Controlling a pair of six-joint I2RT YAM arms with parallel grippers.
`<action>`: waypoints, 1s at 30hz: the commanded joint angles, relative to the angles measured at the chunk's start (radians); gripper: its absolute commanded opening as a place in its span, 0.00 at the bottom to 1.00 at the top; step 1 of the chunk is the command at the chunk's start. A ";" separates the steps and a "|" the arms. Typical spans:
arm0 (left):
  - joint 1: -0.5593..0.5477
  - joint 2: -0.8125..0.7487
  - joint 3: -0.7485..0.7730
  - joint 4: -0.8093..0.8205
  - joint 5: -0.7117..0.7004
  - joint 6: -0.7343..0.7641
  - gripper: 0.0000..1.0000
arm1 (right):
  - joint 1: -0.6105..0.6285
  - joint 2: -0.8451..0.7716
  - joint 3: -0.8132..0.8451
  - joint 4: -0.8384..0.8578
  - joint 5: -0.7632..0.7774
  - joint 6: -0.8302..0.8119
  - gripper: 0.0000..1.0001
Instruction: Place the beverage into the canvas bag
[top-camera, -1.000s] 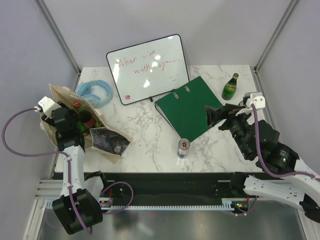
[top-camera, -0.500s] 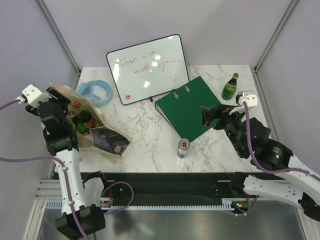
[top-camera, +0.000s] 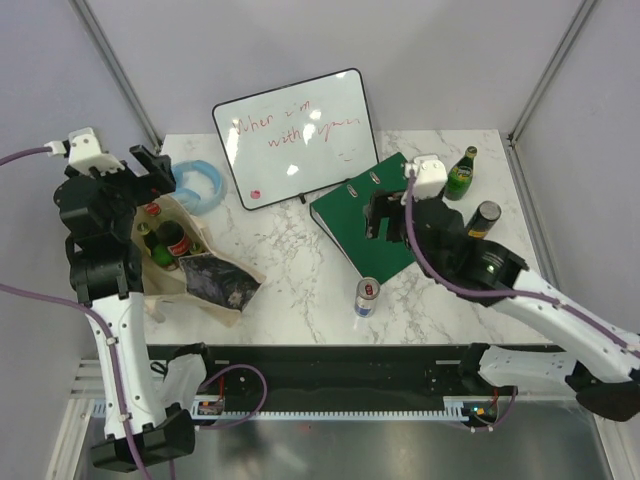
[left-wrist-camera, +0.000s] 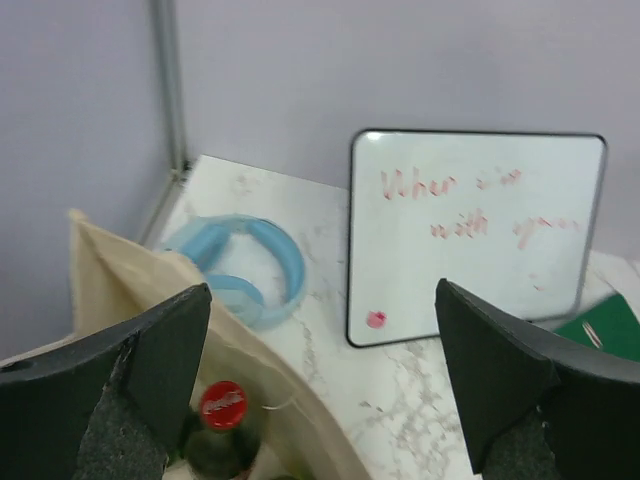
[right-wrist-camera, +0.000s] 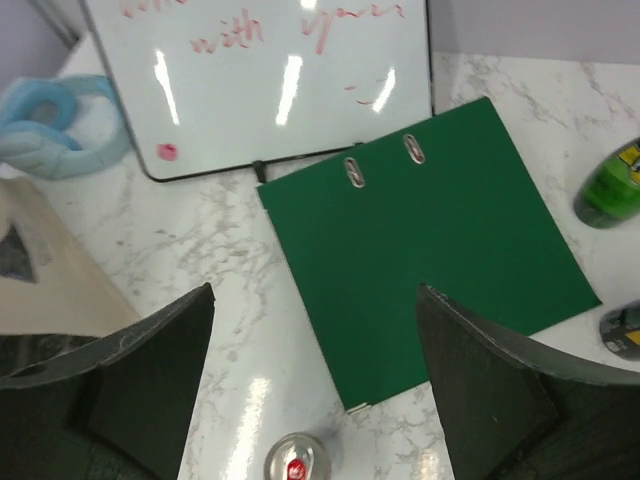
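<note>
The bag (top-camera: 212, 280) lay below your left jaws, which stood wide apart and empty above its open mouth. A red-capped bottle (left-wrist-camera: 222, 405) stood inside it, at the desk's (top-camera: 300, 270) left edge. Your right jaws, also apart and empty, hovered over the binder (right-wrist-camera: 430, 230). A can (top-camera: 367, 297) stood just off its near corner, and a green bottle (top-camera: 461, 175) stood far right.
</note>
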 joint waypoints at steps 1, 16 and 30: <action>-0.074 -0.014 0.034 -0.101 0.218 0.045 1.00 | -0.208 0.147 0.086 -0.074 -0.155 -0.024 0.89; -0.551 -0.013 -0.017 -0.103 0.376 0.052 1.00 | -0.802 0.577 0.293 -0.037 -0.235 -0.004 0.87; -0.599 -0.149 -0.339 0.297 0.512 -0.103 1.00 | -0.970 0.684 0.164 0.337 -0.334 -0.096 0.85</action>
